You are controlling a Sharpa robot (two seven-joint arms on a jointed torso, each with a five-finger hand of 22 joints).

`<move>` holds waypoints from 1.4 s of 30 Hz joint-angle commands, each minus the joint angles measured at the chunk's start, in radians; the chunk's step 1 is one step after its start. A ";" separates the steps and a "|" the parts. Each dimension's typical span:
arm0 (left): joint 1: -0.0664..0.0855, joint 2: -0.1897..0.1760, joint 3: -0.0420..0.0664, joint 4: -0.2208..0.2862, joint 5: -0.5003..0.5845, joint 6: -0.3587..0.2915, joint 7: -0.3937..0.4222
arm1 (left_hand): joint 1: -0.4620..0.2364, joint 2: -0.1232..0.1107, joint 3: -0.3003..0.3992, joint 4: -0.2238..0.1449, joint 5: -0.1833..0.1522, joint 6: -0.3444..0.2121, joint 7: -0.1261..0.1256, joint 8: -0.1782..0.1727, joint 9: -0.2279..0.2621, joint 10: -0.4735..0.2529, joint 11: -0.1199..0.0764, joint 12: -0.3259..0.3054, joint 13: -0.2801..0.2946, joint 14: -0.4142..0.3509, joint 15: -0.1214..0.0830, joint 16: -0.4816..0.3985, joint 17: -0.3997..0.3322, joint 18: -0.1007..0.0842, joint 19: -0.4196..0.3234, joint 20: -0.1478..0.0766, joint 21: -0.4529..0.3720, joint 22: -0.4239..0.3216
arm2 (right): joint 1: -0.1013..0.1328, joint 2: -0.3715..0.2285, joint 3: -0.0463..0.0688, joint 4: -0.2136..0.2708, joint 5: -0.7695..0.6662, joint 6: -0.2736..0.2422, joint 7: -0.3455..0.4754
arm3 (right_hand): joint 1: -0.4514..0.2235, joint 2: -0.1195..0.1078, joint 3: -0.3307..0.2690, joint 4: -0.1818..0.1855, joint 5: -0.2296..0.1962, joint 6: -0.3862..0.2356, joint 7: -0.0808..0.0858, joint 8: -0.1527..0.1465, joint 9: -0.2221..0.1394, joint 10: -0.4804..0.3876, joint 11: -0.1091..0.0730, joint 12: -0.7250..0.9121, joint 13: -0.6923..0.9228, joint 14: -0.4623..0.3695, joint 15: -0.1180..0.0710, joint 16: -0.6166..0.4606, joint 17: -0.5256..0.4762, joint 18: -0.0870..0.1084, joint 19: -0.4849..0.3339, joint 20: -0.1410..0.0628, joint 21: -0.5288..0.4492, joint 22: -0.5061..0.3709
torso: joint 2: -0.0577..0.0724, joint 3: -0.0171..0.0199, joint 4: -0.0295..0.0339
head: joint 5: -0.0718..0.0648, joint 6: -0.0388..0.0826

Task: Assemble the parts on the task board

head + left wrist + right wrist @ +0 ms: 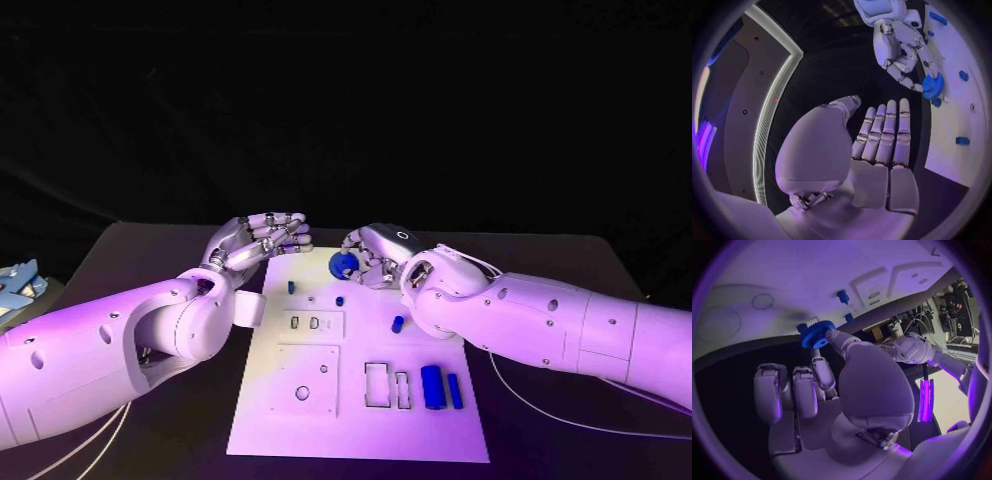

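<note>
- One gear [343, 265] pinched in right hand [379, 255], at board's [361, 425] 12 o'clock edge, not seated yet by my read.
- Left hand [260, 240] empty, fingers straight, at board's 11 o'clock.
- Bars [433, 387] at 5 o'clock still loose; most assembly left.

A blue toothed gear [343, 265] sits at the white task board's [361, 430] far edge — pinched in fingertips.

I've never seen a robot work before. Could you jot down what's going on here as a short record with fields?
Surface: black table
Board: white task board in the middle
Right hand: pinches a blue gear over the board's far end
Left hand: holds nothing, fingers straight, at the board's far left corner
Loose parts: blue bars near the board's front right
</note>
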 commanded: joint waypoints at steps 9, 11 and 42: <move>0.001 0.005 0.001 0.002 0.001 0.013 0.007 | -0.008 0.000 0.006 -0.001 -0.005 0.002 0.033 -0.004 -0.001 -0.002 0.004 -0.002 0.001 -0.010 0.000 -0.007 0.002 0.012 -0.006 0.000 -0.006 -0.002 | -0.017 0.039 -0.002 -0.035 -0.048 0.021 -0.031 | -0.013 -0.001 0.005 0.001 -0.002 0.019 -0.015 0.000 0.003 0.010 0.000 0.006 0.003 0.082 -0.004 0.004 0.159 -0.012 0.018 -0.001 0.004 0.145 | 0.000 0.0007 -0.0019 | 0.004 -0.005; 0.001 0.006 0.001 0.002 0.001 0.013 0.007 | -0.008 0.000 0.007 -0.002 -0.005 0.002 0.033 -0.004 -0.002 -0.002 0.004 -0.002 0.001 -0.011 0.001 -0.007 0.002 0.012 -0.006 0.000 -0.007 -0.003 | -0.019 0.045 -0.002 -0.043 -0.055 0.020 -0.032 | -0.015 -0.003 0.005 0.001 -0.002 0.018 -0.015 -0.001 0.003 0.009 0.001 0.006 0.003 0.082 -0.004 0.004 0.158 -0.011 0.017 -0.001 0.003 0.144 | 0.000 0.0009 -0.0012 | 0.005 -0.006; 0.001 0.012 0.001 -0.002 0.001 0.018 0.000 | -0.008 0.000 0.007 -0.002 -0.005 0.002 0.033 -0.004 -0.002 -0.002 0.004 -0.002 0.001 -0.011 0.001 -0.007 0.002 0.012 -0.006 0.000 -0.007 -0.003 | -0.028 0.102 -0.002 -0.107 -0.059 0.025 -0.058 | -0.062 -0.036 -0.003 0.014 -0.022 -0.046 0.008 -0.056 -0.012 -0.030 0.021 -0.028 -0.030 0.078 0.013 -0.001 0.145 -0.006 0.000 0.012 -0.016 0.126 | 0.000 0.0018 -0.0027 | 0.008 -0.011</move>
